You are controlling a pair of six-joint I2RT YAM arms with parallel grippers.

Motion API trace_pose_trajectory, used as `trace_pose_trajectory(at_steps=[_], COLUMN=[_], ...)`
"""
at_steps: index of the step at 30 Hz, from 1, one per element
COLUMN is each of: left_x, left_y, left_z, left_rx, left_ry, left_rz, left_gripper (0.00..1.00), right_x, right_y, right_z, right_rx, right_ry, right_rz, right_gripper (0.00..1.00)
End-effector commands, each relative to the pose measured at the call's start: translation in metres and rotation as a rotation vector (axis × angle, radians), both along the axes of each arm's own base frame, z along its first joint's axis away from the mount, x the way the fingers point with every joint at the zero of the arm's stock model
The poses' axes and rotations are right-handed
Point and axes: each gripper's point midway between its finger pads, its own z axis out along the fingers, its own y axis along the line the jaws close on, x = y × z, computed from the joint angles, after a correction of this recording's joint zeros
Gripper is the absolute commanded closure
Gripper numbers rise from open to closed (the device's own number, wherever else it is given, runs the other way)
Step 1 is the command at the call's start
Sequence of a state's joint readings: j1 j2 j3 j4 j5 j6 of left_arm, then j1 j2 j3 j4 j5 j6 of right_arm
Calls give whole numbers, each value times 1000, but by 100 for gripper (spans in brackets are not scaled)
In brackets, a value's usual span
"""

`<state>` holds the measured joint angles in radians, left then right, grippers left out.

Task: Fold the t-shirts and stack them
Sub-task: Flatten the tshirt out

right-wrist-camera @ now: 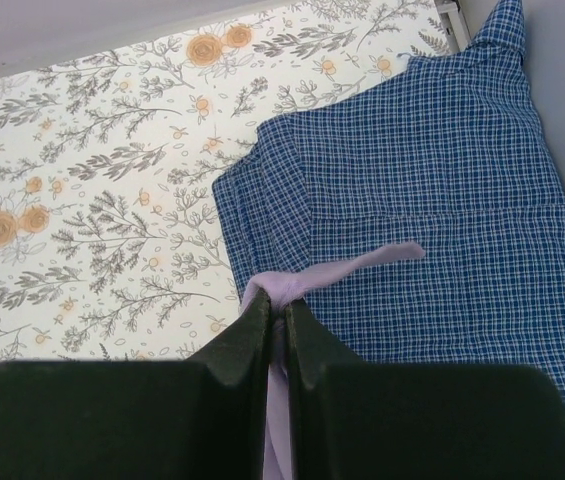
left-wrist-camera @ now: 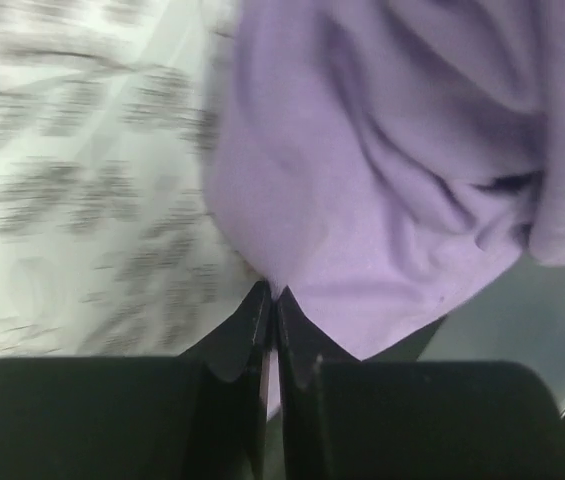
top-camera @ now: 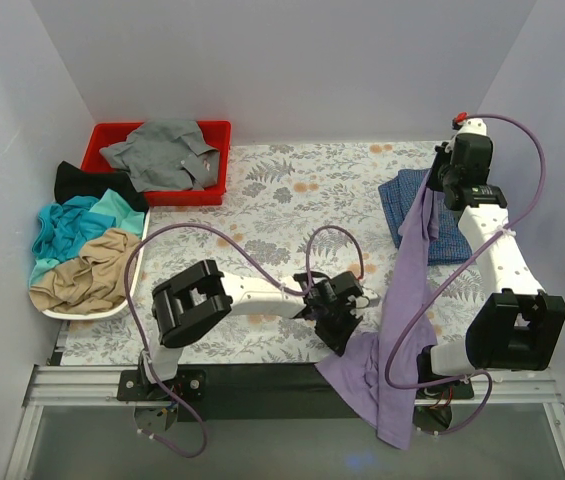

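Lavender t-shirt [top-camera: 399, 310], strung as a long twisted band across the right side of the floral table cover [top-camera: 282, 210], high end up by the far right corner, low end bunched at the near edge and drooping over it. Held at both ends. Right gripper [top-camera: 438, 192]: jaws pressed together on a thin fold of the lavender t-shirt, lifted clear above the blue checked t-shirt [top-camera: 450, 232]. From the right wrist, same clamp [right-wrist-camera: 274, 305], with a narrow lavender tail [right-wrist-camera: 352, 270] lying across the checked cloth [right-wrist-camera: 432, 200], folded flat on the cover [right-wrist-camera: 92, 180]. Left gripper [top-camera: 345, 345]: low over the near part of the table, angled down toward the bunched end. From the left wrist, tips closed tight [left-wrist-camera: 270, 295] right on the shirt's edge, a sliver of purple between them, the rest billowing in soft folds [left-wrist-camera: 382, 150] above the blurred cover [left-wrist-camera: 82, 200]. Far left: red bin [top-camera: 102, 150] with a crumpled grey t-shirt [top-camera: 162, 150] inside. Just in front of the bin, a black t-shirt [top-camera: 82, 183], then a white tray [top-camera: 62, 313] heaped with a teal t-shirt [top-camera: 72, 220] and a tan t-shirt [top-camera: 87, 275], all unfolded. Any tags or print on the cloth too small to make out.
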<state>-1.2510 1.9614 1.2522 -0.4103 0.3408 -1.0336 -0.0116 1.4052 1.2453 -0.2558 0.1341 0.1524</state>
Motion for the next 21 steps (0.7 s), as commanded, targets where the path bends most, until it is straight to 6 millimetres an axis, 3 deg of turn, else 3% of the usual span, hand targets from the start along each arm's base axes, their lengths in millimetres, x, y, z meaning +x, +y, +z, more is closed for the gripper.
trace_pose_trajectory(at_steps=[1,2,5,7,8,9,11,12,14,16,18,19,21], left_x=[78,102,147,168,179,181,189,193,196,201,195,186,166], left_y=[68,84,115,127,125,126,137,136,138,134,122,115,102], left_z=[-40,-35,-28,-24,-19,-24,-28,-26,-17,8,30,50,71], left_rx=[238,235,242,259,257,283,370,381,389,336,240,166,68], left_ry=[-123,-113,-146,-168,-190,-188,-222,-238,-264,-306,-292,-295,-269], left_rz=[222,299,437,506,534,540,575,586,587,592,531,490,412], left_gripper=[100,100,100,100,95,65,48,34,32,31,31,31,30], right_x=[0,-1,-1,0,0,1,3,3,3,5,5,6,7], right_y=[-5,-6,-7,-8,-7,-7,-5,-6,-4,-4,-4,-3,-4], right_z=[22,20,16,13,13,11,9,7,5,3,2,2,1], right_rx=[-21,-25,-33,-33,-33,-34,-28,-29,-25,-27,-25,-25,-25], right_ry=[-83,-78,-68,-64,-62,-59,-53,-48,-46,-42,-41,-39,-38], right_rz=[-21,-22,-24,-23,-22,-20,-12,-11,-6,-2,-2,0,0], right_gripper=[99,99,99,99,99,99,99,99,99,99,99,99,99])
